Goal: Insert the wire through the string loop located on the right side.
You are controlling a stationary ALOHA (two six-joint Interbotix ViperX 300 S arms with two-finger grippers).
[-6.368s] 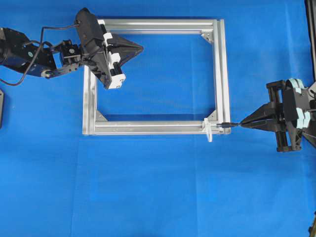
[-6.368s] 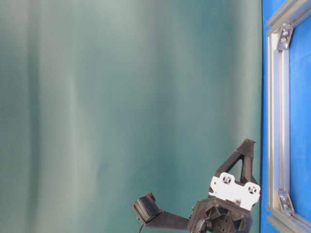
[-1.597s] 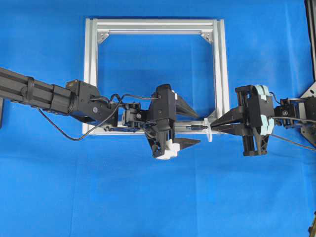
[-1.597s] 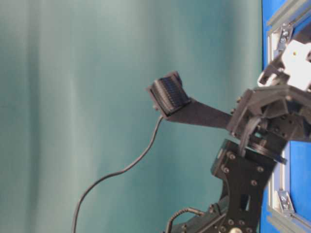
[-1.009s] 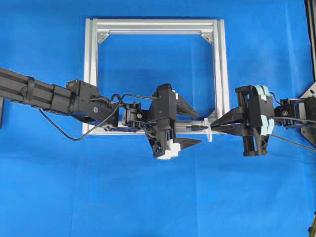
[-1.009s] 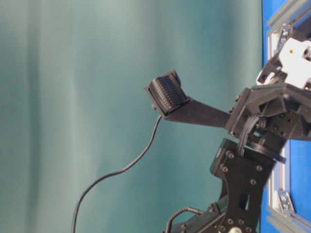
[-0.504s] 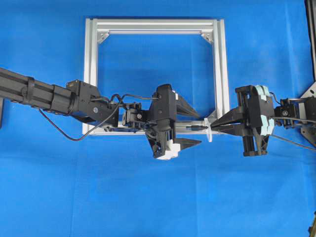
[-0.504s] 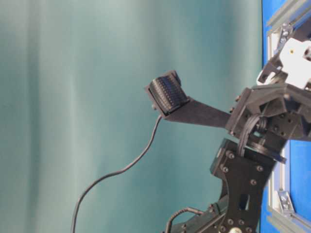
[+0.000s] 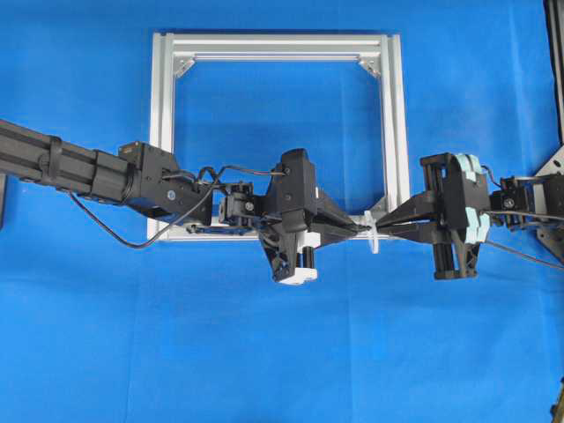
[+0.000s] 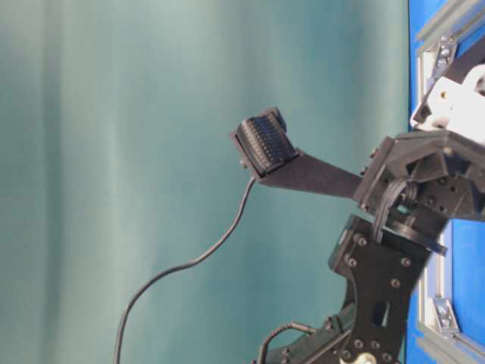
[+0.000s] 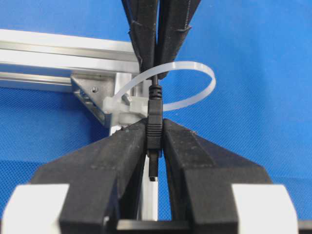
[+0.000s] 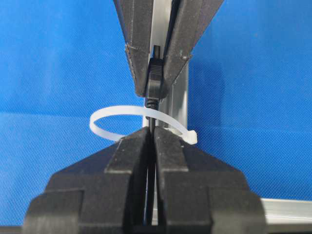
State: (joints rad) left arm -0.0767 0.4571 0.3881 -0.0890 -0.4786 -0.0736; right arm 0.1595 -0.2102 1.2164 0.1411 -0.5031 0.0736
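The wire [image 11: 154, 114] is a thin black cable with a ridged plug, and it runs through the white string loop [image 11: 192, 65] at the frame's lower right corner. My left gripper [image 11: 154, 126] is shut on the plug, on the loop's left side. The dark tip pokes back between its fingers. My right gripper [image 12: 152, 132] is shut on the cable just right of the loop [image 12: 119, 110]. In the overhead view the left gripper [image 9: 352, 227] and right gripper [image 9: 381, 227] meet tip to tip across the loop [image 9: 373, 234].
The silver aluminium frame [image 9: 395, 132] lies flat on the blue cloth, and the left arm [image 9: 88, 172] reaches across its lower rail. Dark fixtures stand at the right edge [image 9: 555, 70]. In the table-level view the left arm's joints [image 10: 409, 197] block most of the frame [image 10: 428, 152].
The left gripper's fingers, wide apart half a second ago, have closed on the wire's plug. The right gripper has stayed shut and still.
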